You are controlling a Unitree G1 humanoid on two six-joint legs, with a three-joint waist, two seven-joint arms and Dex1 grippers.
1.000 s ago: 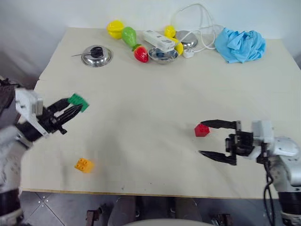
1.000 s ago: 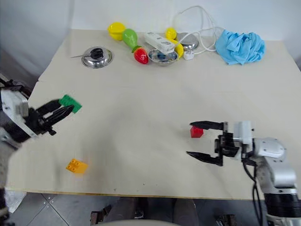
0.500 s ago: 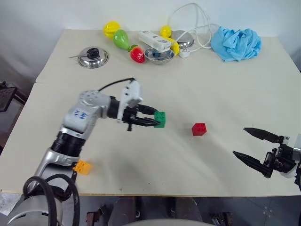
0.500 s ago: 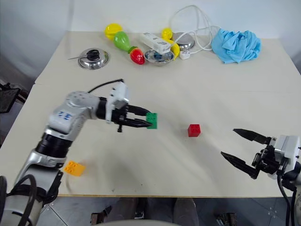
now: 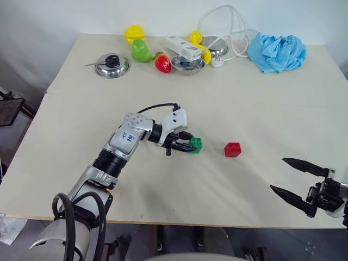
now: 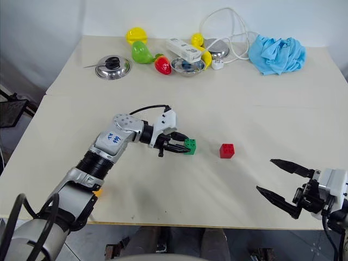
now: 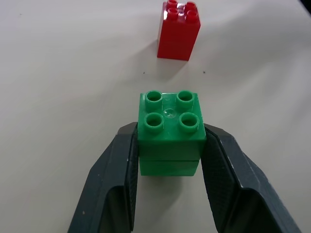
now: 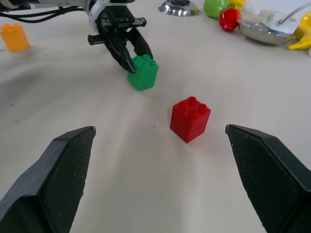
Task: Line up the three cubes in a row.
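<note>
On the cream tabletop, the left end effector clamps the green cube near the red cube, still apart. The right end effector waits wide open and empty. The orange cube lies off behind the left arm, mostly hidden from the head view; two placements appear left.

The only writing I can spot is a small blue marking on the left arm's grey forearm casing. It looks like two characters, but I can't read them. Nothing else carries a legible label.
</note>
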